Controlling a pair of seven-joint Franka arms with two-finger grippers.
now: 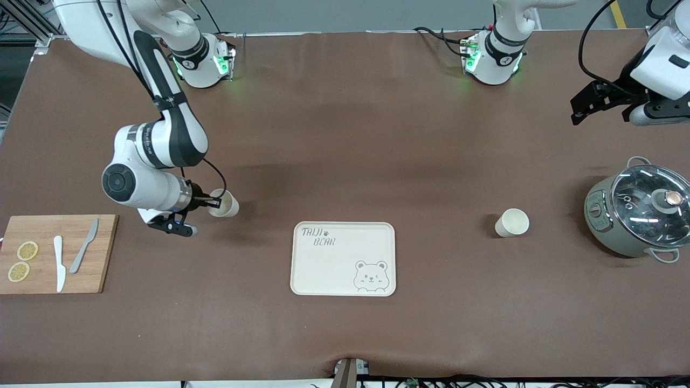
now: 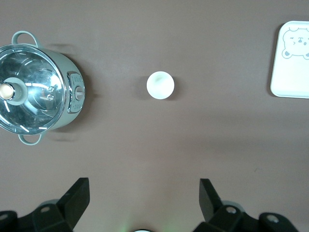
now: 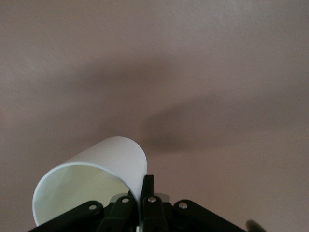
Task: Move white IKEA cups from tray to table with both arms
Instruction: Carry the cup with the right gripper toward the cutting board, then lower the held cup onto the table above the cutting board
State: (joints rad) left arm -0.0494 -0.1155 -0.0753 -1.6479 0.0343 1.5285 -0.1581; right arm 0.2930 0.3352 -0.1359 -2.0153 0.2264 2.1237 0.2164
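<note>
One white cup (image 1: 225,203) is tilted on its side, and my right gripper (image 1: 214,202) is shut on its rim wall, over the table between the cutting board and the tray. In the right wrist view the fingers (image 3: 148,186) pinch the cup (image 3: 104,166) wall, one inside and one outside. A second white cup (image 1: 512,222) stands upright on the table toward the left arm's end, beside the pot. My left gripper (image 1: 585,108) hangs open high above that end. In the left wrist view this gripper (image 2: 144,187) holds nothing, with the cup (image 2: 160,85) far below.
A cream tray (image 1: 343,258) with a bear drawing lies mid-table, also seen in the left wrist view as the tray (image 2: 292,60). A lidded pot (image 1: 639,210) stands at the left arm's end. A cutting board (image 1: 56,253) with knives and lemon slices lies at the right arm's end.
</note>
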